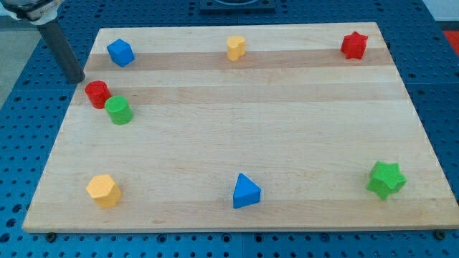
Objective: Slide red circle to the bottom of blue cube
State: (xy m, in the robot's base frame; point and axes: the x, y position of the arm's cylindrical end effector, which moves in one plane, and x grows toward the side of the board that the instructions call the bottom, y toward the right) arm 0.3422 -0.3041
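Camera view: pale wooden surface (237, 136), grain lengthwise, on blue perforated base (14, 158). Red circle (97, 93), a short matte cylinder, sits below the blue cube (120, 52), touching a green cylinder (118, 110). My tip (76, 77), a plain dark rod with nothing to spread or pinch, stands just left of the red circle; its upper end is cut off.

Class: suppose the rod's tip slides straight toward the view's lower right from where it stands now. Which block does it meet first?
Most likely the red circle, just lower right of my tip. The green cylinder sits right behind it. One view, so the exact line is uncertain.
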